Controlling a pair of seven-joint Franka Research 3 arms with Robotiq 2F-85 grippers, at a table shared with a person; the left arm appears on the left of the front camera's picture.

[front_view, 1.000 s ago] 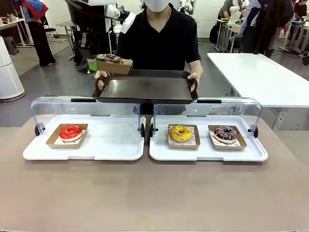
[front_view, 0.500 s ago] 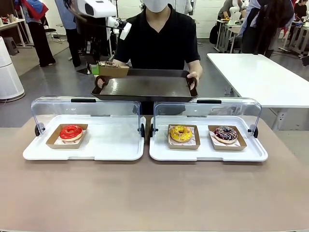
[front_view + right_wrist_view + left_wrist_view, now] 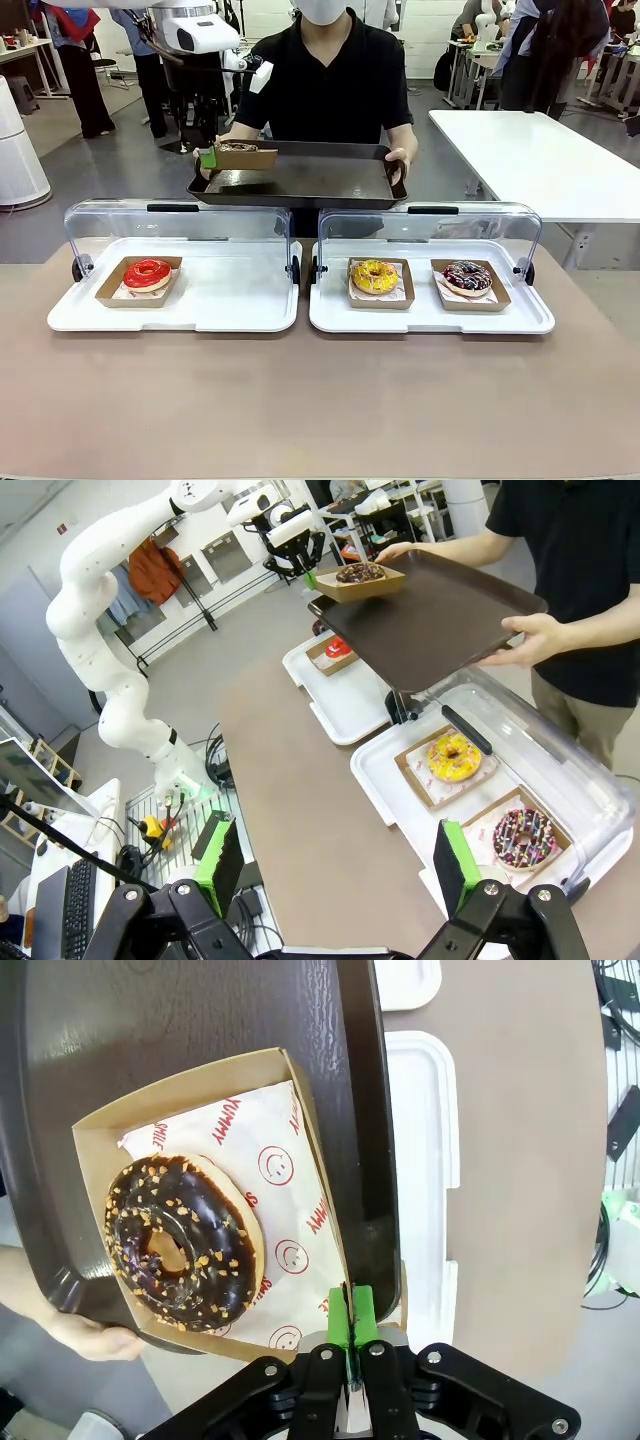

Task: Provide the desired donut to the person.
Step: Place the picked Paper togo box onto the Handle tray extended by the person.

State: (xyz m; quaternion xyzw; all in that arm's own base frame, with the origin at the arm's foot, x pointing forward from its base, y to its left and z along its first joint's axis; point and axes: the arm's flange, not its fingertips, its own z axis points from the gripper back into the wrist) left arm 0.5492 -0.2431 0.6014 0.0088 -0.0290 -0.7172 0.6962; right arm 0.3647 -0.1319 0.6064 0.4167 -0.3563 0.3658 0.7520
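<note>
One donut [image 3: 238,147] (mostly hidden) in carton [image 3: 246,159].

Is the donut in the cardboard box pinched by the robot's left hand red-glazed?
No, the left hand pinches a brown cardboard box holding a chocolate-glazed, nut-sprinkled donut.

Tan table [image 3: 320,400] carried 2 items, side by side across its far half: L white tray [image 3: 235,298] & R white tray [image 3: 425,318]. Both sat flat, just beside each other, narrow gap btw them at mid-table. Each had a clear cover swung open, upright along its far edge: L lid [image 3: 180,222], R lid [image 3: 430,226].
</note>
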